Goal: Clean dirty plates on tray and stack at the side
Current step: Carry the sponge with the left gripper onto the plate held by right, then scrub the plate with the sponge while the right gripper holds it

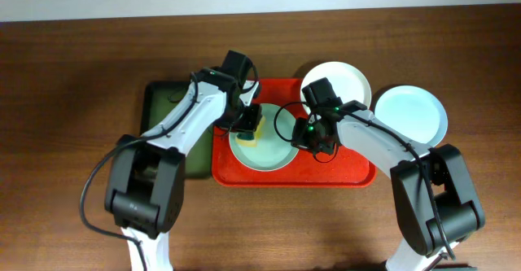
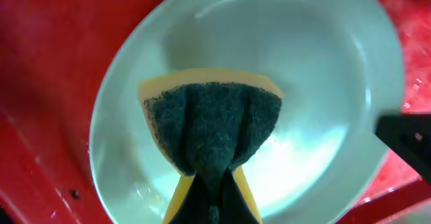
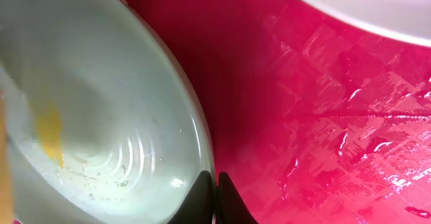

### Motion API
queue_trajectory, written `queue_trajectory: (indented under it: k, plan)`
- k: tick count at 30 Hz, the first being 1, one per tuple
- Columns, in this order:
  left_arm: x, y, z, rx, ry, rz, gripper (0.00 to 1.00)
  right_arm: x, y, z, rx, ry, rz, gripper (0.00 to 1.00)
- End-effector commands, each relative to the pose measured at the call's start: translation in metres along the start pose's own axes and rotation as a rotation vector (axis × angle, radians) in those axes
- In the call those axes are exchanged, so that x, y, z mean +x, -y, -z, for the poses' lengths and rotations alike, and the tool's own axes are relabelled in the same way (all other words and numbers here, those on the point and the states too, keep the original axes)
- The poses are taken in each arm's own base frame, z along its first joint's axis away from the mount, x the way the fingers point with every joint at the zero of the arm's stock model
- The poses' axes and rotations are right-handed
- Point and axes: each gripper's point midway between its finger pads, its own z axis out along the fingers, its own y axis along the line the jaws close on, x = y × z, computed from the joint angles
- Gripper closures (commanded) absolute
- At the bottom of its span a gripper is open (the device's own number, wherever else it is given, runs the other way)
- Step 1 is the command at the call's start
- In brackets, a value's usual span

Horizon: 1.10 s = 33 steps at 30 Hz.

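Down at the left gripper [image 2: 210,207], the jaws are clamped tight on a sponge [image 2: 212,126], its dark green scouring face turned to the camera with a yellow layer behind it. Just beyond the fingertips the sponge is held above the inside of the pale green plate [image 2: 323,62], near that plate's left edge as seen from above. The plate lies flat in the red tray [image 2: 40,62], which surrounds it on every side. On the far side of the left arm, a dark green tray [image 1: 163,108] sits on the table right beside the red one; whether anything lies in it cannot be told.

Opposite, the right gripper [image 3: 214,190] is drawn in to a narrow slit, and the green plate's rim runs straight into that slit, so it is pinched there. Inward from these fingertips the wet plate floor carries a yellow smear [image 3: 50,133]. Outward from them is bare, glistening tray floor, and past that a white plate [image 3: 363,2] overlapping the tray's far corner. A pale blue plate [image 1: 411,112] rests on the table outside the tray, beside the right arm.
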Motion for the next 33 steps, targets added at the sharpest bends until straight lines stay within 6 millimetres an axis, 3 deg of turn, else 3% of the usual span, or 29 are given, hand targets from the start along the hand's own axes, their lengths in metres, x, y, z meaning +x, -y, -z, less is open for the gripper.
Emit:
queue_trajectory:
  k: [1,9,17,20,25,27,30,33]
  plan:
    - [-0.003,-0.002,-0.003,-0.004,0.008,0.029,1.00,0.004,0.006,-0.004,0.032,0.000,0.012,0.96]
    - [-0.003,-0.019,-0.002,-0.100,0.014,0.032,1.00,0.013,-0.017,-0.008,-0.010,0.000,0.068,0.96]
    - [0.004,-0.032,-0.002,-0.179,-0.006,0.036,1.00,0.013,-0.017,-0.008,-0.010,0.001,0.071,0.96]
    - [0.008,-0.035,-0.012,-0.177,-0.003,0.034,1.00,0.013,-0.016,-0.008,-0.005,0.001,0.070,0.96]
    - [0.023,-0.032,-0.047,-0.167,0.019,0.001,1.00,0.013,-0.015,-0.008,-0.002,0.003,0.070,0.96]
    - [0.034,-0.031,-0.059,-0.162,0.015,0.062,1.00,0.013,-0.015,-0.008,-0.002,0.003,0.070,0.96]
    - [0.060,-0.003,-0.072,-0.019,-0.066,0.075,1.00,0.013,-0.015,-0.008,-0.002,0.003,0.070,0.96]
    - [0.062,0.029,-0.069,0.166,-0.099,0.077,1.00,0.013,-0.015,-0.008,-0.001,0.002,0.070,0.96]
